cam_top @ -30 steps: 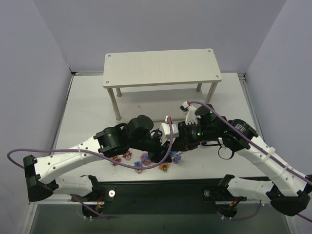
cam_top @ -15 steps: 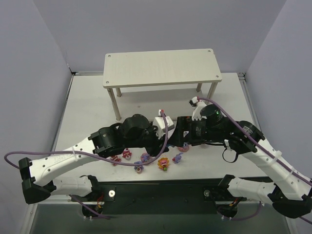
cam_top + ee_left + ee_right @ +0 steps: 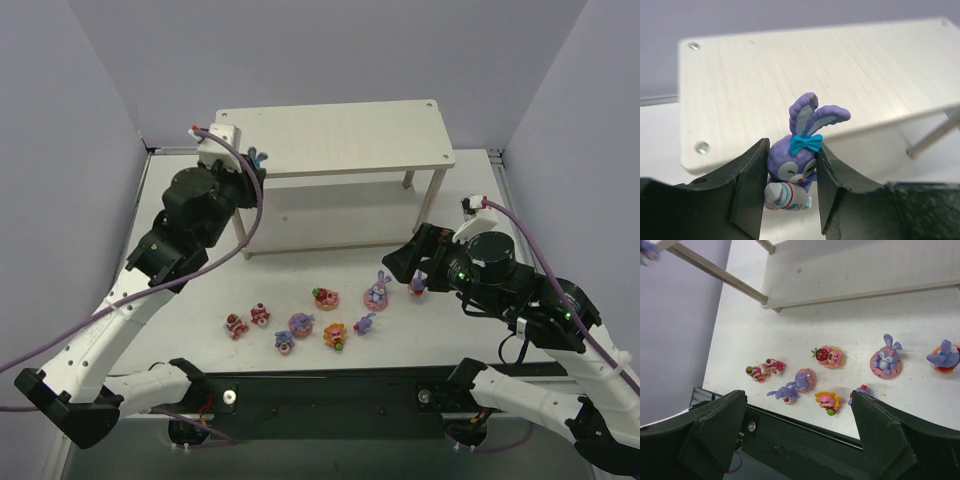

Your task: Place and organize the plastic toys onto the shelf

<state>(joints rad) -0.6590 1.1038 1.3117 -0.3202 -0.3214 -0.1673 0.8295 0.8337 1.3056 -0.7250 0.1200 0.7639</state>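
step in hand: first placement on the shelf (image 3: 340,135).

- left end effector (image 3: 790,167) is clenched on a purple bunny (image 3: 799,150). the jaws press its two flanks; ears and blue bow stand free above them.
- overhead view: the bunny is at the 8 o'clock corner of the top board, close to the near lip. whether it sits over the board or just short of it, i cannot tell. height above the board is also unclear.
- right end effector (image 3: 797,432) is released, jaws wide, hanging over the worktop (image 3: 200,230) at about 4 o'clock from the shelf.
- nine loose toys (image 3: 300,323) lie on the worktop at 6 o'clock from the shelf, among them a bunny on a pink base (image 3: 377,293).

doing it well (judgement):
- carry the bunny further toward 12 o'clock before lowering, so its foot lands well inside the lip.
- keep it upright and open only once the foot rests on wood; it looks top-heavy with those ears.
- start a row at the 9 o'clock end, leaving the run toward 3 o'clock for the others.

edges and room:
- the top board is bare from 9 to 3 o'clock.
- the 9 o'clock short edge and near lip are both close, and a slip there would drop the toy.
- the arms are well apart.
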